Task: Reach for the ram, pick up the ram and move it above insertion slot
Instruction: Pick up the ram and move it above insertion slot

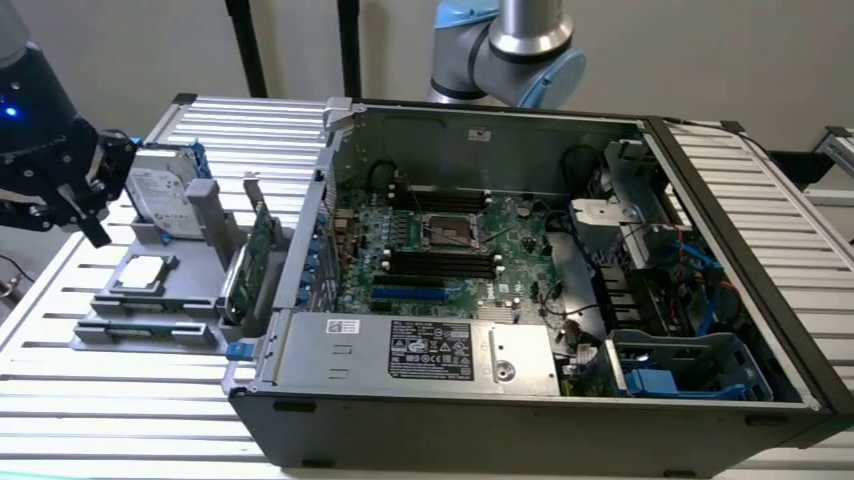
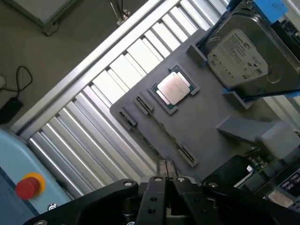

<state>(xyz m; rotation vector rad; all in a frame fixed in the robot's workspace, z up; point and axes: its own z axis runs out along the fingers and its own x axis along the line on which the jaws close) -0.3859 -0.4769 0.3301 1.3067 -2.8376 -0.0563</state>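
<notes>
The ram (image 1: 150, 328) lies in the front holder of a grey fixture tray (image 1: 180, 300) at the exterior view's left, beside the open computer case. In the wrist view the ram (image 2: 157, 130) is a thin strip held between small clips on the tray. My black gripper (image 1: 94, 232) hangs above the tray's far left side, over the table, apart from the ram. Its fingers (image 2: 161, 168) are pressed together with nothing between them. The black memory slots (image 1: 441, 262) sit on the motherboard inside the case.
The tray also holds a hard drive (image 2: 239, 56), a processor chip (image 2: 173, 89) and an upright green expansion card (image 1: 254, 262). The case walls (image 1: 314, 230) rise beside the tray. A silver and blue arm joint (image 1: 514, 45) stands behind the case. A red stop button (image 2: 27, 186) sits below the table edge.
</notes>
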